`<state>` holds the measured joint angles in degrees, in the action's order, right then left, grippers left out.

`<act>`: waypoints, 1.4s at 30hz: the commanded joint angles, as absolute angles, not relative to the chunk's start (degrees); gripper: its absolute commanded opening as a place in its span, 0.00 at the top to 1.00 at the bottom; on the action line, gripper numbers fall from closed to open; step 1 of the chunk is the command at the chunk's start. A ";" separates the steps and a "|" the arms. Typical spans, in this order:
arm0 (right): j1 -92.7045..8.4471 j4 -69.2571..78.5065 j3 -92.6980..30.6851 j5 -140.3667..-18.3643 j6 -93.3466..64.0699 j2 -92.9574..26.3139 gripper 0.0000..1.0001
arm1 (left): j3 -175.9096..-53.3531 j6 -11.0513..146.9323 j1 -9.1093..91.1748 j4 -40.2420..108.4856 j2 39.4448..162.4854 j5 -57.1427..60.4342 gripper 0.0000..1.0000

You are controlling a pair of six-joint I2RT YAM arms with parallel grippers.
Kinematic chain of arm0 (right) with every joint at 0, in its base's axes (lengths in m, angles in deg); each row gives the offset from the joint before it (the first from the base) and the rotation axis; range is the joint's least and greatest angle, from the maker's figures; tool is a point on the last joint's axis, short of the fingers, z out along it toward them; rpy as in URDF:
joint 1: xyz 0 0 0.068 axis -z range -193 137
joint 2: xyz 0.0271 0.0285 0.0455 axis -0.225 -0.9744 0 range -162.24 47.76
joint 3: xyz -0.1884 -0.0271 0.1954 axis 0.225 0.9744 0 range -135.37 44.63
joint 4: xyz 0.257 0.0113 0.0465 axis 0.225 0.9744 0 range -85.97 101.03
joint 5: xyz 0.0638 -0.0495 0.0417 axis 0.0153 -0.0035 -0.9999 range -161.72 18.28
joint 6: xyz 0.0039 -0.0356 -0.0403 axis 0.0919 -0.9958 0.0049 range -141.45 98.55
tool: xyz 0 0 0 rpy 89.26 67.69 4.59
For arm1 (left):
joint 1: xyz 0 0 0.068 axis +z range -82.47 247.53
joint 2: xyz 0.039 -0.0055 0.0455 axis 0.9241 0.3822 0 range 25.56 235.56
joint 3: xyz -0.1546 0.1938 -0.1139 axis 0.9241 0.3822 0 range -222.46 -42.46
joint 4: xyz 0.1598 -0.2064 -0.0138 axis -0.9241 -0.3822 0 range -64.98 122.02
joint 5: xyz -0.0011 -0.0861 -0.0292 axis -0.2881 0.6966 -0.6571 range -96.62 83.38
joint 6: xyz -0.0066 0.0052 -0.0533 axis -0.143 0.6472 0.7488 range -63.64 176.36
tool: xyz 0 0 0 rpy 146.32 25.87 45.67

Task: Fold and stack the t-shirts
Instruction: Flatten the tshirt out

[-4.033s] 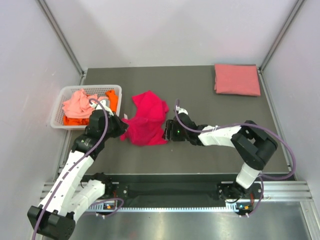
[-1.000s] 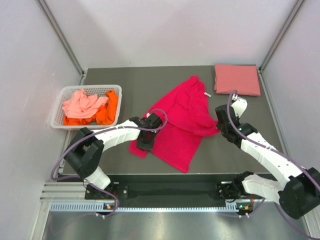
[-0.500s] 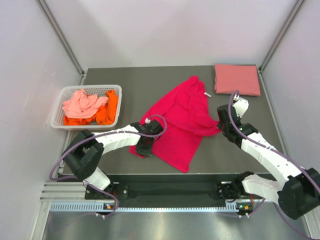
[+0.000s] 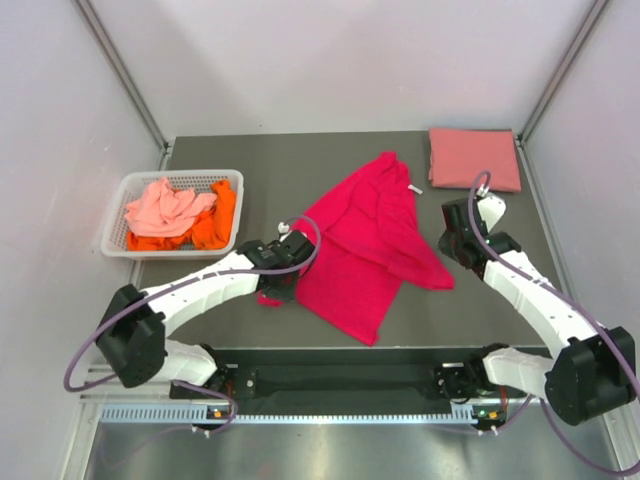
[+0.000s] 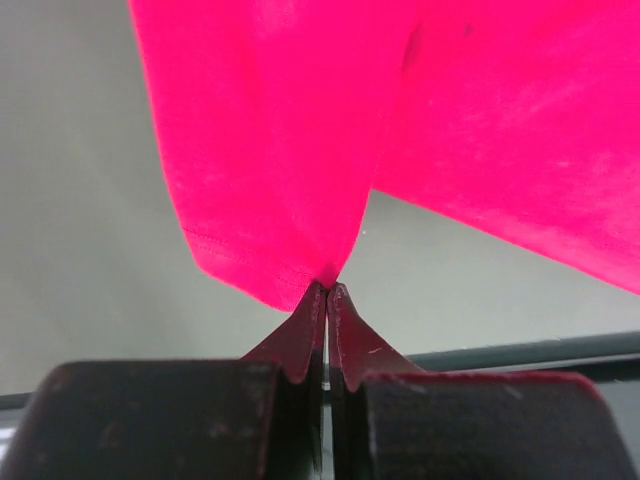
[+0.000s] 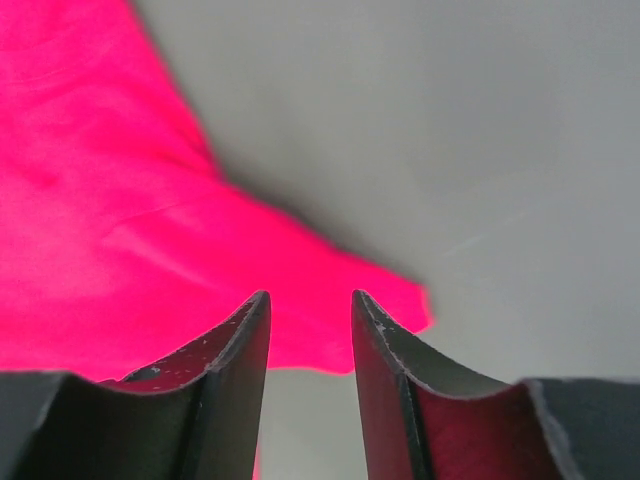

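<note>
At the table's (image 4: 280,165) left edge, a white slotted basket (image 4: 113,235) is found, and two crumpled shirts are held in it. A pale coral shirt (image 4: 160,205) is heaped on top toward the left. An orange shirt (image 4: 222,218) is bunched beneath it and along the right wall. At the far right corner, outside any container, a salmon pink shirt (image 4: 474,158) is laid folded flat. At the table's middle, a magenta shirt (image 4: 365,250) is spread out loosely, with creases across it. Its near left edge is pinched by the left gripper (image 5: 328,288), whose jaws are clamped tight on the cloth. The right gripper (image 6: 310,297) is held above the shirt's right corner with jaws parted and nothing gripped between them. That corner is seen lying on the table.
</note>
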<state>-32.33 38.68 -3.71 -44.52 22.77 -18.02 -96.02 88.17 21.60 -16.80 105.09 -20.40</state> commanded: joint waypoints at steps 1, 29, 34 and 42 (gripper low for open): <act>-33.12 34.18 -4.77 -52.37 25.29 -17.80 0.61 | -97.92 88.88 21.39 -19.84 101.59 -22.08 1.00; -46.05 19.85 1.56 -60.48 54.75 -36.79 0.60 | -100.29 86.60 21.39 -20.63 96.31 -22.61 1.00; -46.31 18.97 1.21 -57.76 50.99 -37.32 0.62 | -100.64 86.51 21.48 -21.07 96.14 -22.52 1.00; -47.63 21.87 -2.31 -52.39 46.05 -40.22 0.69 | -100.82 86.51 21.39 -21.51 96.13 -22.79 1.00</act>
